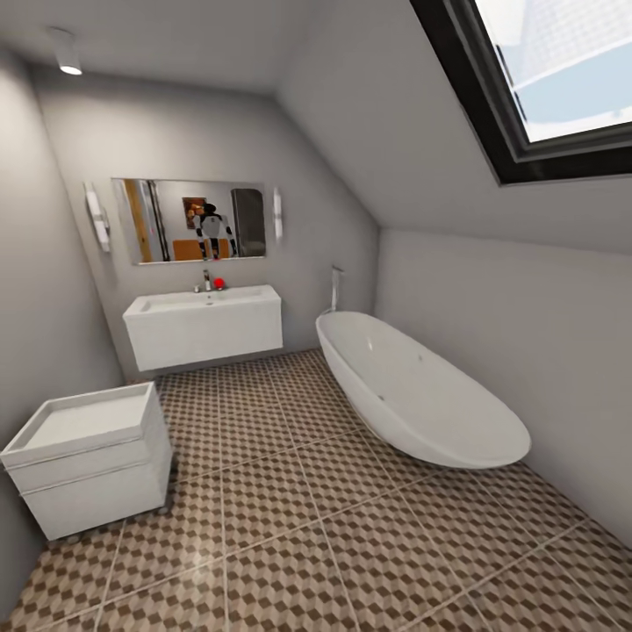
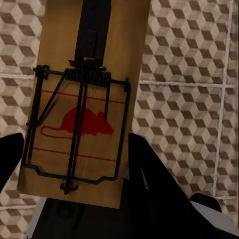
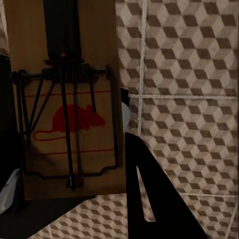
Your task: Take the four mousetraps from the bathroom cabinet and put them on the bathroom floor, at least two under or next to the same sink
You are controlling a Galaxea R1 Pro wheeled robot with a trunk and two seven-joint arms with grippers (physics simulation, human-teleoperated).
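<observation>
Carried one mousetrap in each arm. In the left wrist view, the left gripper (image 2: 74, 149) was closed on a mousetrap (image 2: 84, 99), one black finger at each long edge of the tan board. Lay with its long axis along the fingers, pointing away from the wrist, wire spring and red mouse mark facing the camera. Hung above the bathroom floor (image 2: 189, 74), apart from the cube-patterned tiles, not resting on them.

In the right wrist view, the right gripper (image 3: 69, 164) gripped a second mousetrap (image 3: 64, 104) in the same manner: board between the fingers, long axis running forward from the wrist, tiles (image 3: 184, 74) behind and below it. Could not see the finger at the dark edge clearly, but the board was held off the floor, so judged as clamped.

From the head view, stood the bathroom sink (image 1: 202, 325) at the far wall under the mirror (image 1: 189, 219), well ahead, with the bathtub (image 1: 412, 395) on the right and the white drawer unit (image 1: 88, 456) near on the left. Lay open tiled floor (image 1: 290, 509) between the robot and the basin. Could not tell which arm was nearer to the sink. Probably needed next: moving forward to the basin, then lowering both boards flat beside or under it before opening the fingers.
</observation>
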